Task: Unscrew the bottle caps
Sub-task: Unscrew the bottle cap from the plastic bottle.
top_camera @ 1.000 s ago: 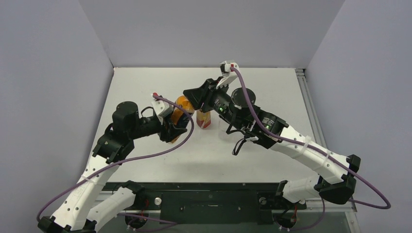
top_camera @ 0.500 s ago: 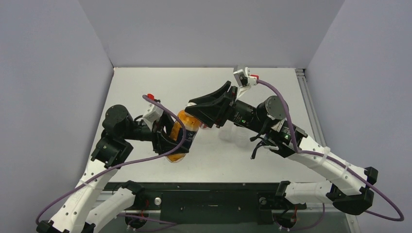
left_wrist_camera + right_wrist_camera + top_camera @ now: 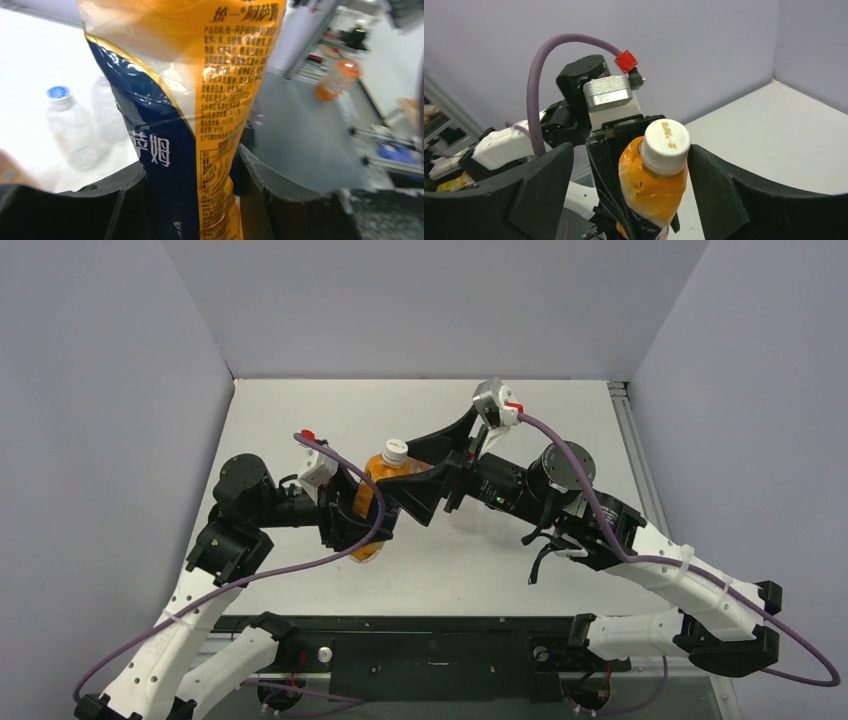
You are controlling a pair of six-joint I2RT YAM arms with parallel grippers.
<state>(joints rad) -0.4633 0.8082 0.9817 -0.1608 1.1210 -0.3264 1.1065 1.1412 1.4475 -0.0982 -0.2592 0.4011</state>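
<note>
1. The white cap (image 3: pixel 666 142) is sitting on the neck of the orange bottle (image 3: pixel 651 195). It's facing my right wrist cam, and there's some small print on its top.
2. That orange bottle is hanging in the air above the table (image 3: pixel 560 420), a bit left of the middle. It's tilting, with the cap end pointing up and toward the back wall.
3. The left gripper (image 3: pixel 360 518) is clamping the bottle around the label, roughly mid-body, with a finger pressing on each side. On the left wrist cam the yellow and blue label is filling most of the view and looking pretty crinkled.
4. The right gripper (image 3: pixel 630 152) is standing wide open and holding nothing, with the cap between its fingers. One finger is just beside the cap and the other is well apart from it. I can't tell whether the near one is actually touching.
5. Past the label on the left wrist cam, I'm seeing a clear bottle (image 3: pixel 72 135) standing upright on the table with a blue cap (image 3: pixel 59 92) on it. There's a hazy clear shape just beside it, but it's too blurry for me to call.
6. From the top cam, both arms are reaching in and meeting over the table, and the purple cables (image 3: pixel 300 562) are looping around them.
</note>
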